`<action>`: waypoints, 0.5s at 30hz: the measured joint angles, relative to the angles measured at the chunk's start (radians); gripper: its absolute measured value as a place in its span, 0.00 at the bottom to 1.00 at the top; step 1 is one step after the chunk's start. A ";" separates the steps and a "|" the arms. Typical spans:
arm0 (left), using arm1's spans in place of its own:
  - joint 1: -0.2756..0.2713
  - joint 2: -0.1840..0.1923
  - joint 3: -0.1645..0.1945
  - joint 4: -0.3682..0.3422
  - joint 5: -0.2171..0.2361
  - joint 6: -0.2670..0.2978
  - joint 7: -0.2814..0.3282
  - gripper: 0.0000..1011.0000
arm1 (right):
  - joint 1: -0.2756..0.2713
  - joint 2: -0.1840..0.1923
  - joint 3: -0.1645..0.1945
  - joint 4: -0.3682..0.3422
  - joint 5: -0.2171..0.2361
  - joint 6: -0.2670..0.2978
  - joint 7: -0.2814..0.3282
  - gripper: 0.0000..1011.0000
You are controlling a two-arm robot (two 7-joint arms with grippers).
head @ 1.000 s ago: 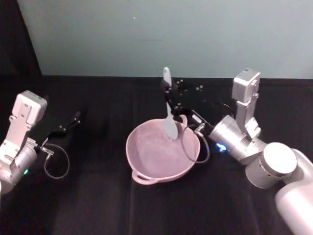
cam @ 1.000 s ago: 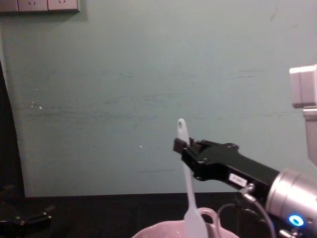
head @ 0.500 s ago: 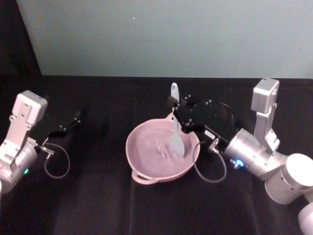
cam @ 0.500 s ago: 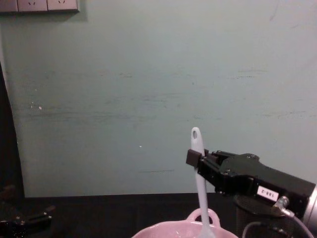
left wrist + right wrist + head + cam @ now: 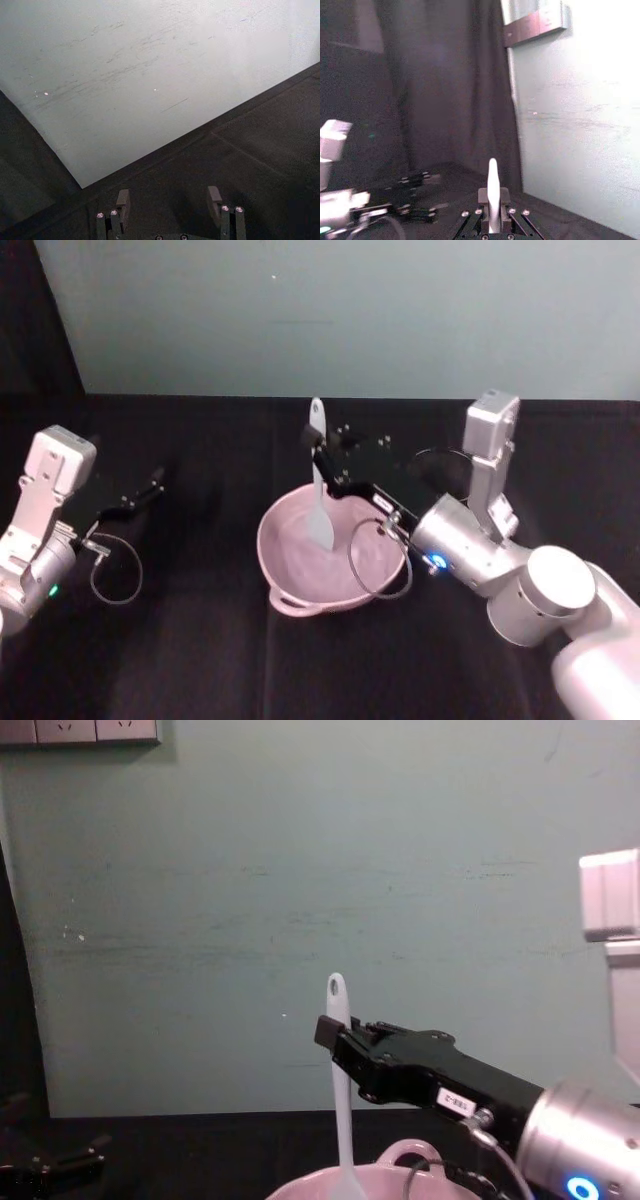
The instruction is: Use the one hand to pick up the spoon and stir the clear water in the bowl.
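Your right gripper (image 5: 322, 458) reaches over the bowl's (image 5: 276, 545) far rim, its fingers pinched on the spoon (image 5: 319, 502) high on the handle. You can see the spoon standing nearly upright, with its blade down inside the bowl near the middle and its holed tip poking above the fingers. Your left gripper (image 5: 152, 483) sits well to the bowl's left above the black table (image 5: 200, 660), fingers spread with nothing between them.

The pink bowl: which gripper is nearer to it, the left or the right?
Right. The right gripper holds the spoon upright, its broad end down inside the bowl. The left gripper hangs well off to the bowl's left, fingers open, holding nothing.
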 joint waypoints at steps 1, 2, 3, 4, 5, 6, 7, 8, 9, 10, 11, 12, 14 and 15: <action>0.000 0.000 0.000 0.000 0.000 0.000 0.000 1.00 | 0.008 -0.008 0.001 0.015 -0.005 -0.007 -0.008 0.13; 0.000 0.000 0.000 0.000 0.000 0.000 0.000 1.00 | 0.016 -0.015 0.003 0.029 -0.010 -0.014 -0.014 0.13; 0.000 0.000 0.000 0.000 0.000 0.000 0.000 1.00 | 0.030 -0.026 0.008 0.055 -0.020 -0.028 -0.027 0.13; 0.000 0.000 0.000 0.000 0.000 0.000 0.000 1.00 | 0.037 -0.031 0.011 0.067 -0.027 -0.038 -0.034 0.13; 0.000 0.000 0.000 0.000 0.000 0.000 0.000 1.00 | 0.047 -0.036 0.017 0.088 -0.039 -0.055 -0.043 0.13; 0.000 0.000 0.000 0.000 0.000 0.000 0.000 1.00 | 0.047 -0.036 0.017 0.088 -0.039 -0.055 -0.043 0.13; 0.000 0.000 0.000 0.000 0.000 0.000 0.000 1.00 | 0.054 -0.038 0.024 0.100 -0.049 -0.065 -0.049 0.13; 0.000 0.000 0.000 0.000 0.000 0.000 0.000 1.00 | 0.056 -0.038 0.028 0.104 -0.053 -0.070 -0.051 0.13; 0.000 0.000 0.000 0.000 0.000 0.000 0.000 1.00 | 0.057 -0.037 0.032 0.107 -0.057 -0.073 -0.054 0.13; 0.000 0.000 0.000 0.000 0.000 0.000 0.000 1.00 | 0.057 -0.034 0.039 0.109 -0.061 -0.076 -0.055 0.13; 0.000 0.000 0.000 0.000 0.000 0.000 0.000 1.00 | 0.057 -0.032 0.043 0.109 -0.063 -0.077 -0.055 0.13; 0.000 0.000 0.000 0.000 0.000 0.000 0.000 1.00 | 0.056 -0.029 0.046 0.107 -0.063 -0.077 -0.055 0.13; 0.000 0.000 0.000 0.000 0.000 0.000 0.000 1.00 | 0.045 -0.015 0.055 0.089 -0.063 -0.070 -0.051 0.13; 0.000 0.000 0.000 0.000 0.000 0.000 0.000 1.00 | 0.039 -0.010 0.058 0.079 -0.062 -0.065 -0.048 0.13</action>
